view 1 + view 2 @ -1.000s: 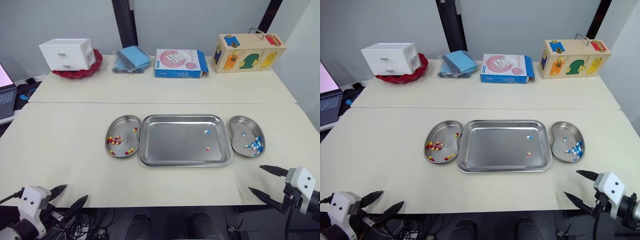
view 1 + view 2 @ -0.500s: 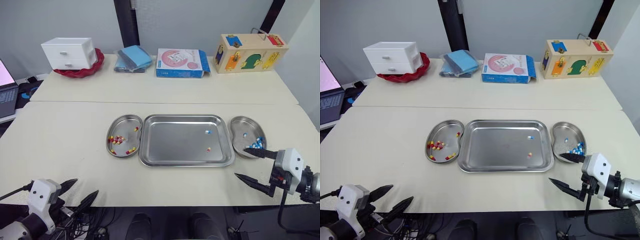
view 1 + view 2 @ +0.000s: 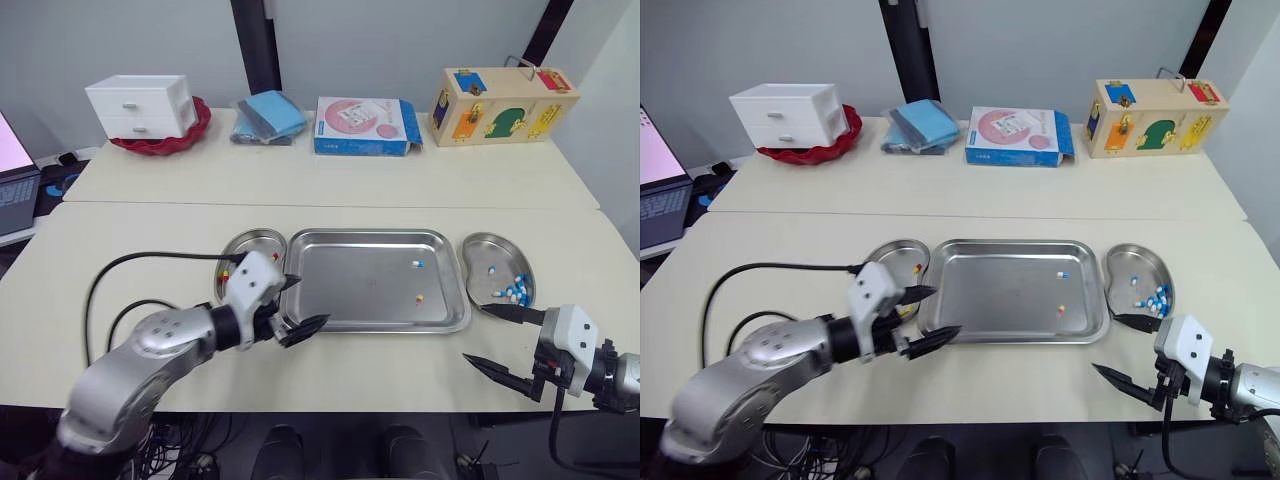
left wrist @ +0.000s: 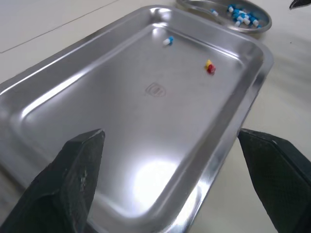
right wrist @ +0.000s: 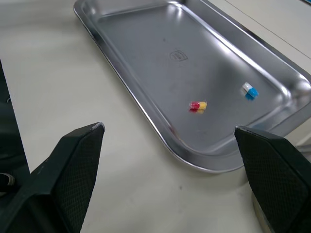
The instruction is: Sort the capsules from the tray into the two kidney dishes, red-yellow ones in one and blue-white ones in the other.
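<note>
- Tray (image 3: pixel 350 285): sitting at centre of frame on the table (image 3: pixel 140 250), long axis running left to right.
- Blue-white capsule (image 3: pixel 415 264): lying in the tray's right part, towards the far rim, long axis roughly left to right.
- Red-yellow capsule (image 3: pixel 417 298): lying just below it in frame, apart from it.
- Left kidney dish (image 3: pixel 892 250): touching the tray's left end, partly hidden behind the left gripper (image 3: pixel 312 299).
- Right kidney dish (image 3: pixel 492 255): sitting beside the tray's right end, holding blue-white capsules (image 3: pixel 513 292).
- Left gripper: hovering over the tray's lower-left corner, fingers spread wide, gripping nothing.
- Right gripper (image 3: pixel 476 332): hanging at lower right, fingers spread wide, gripping nothing.
</note>
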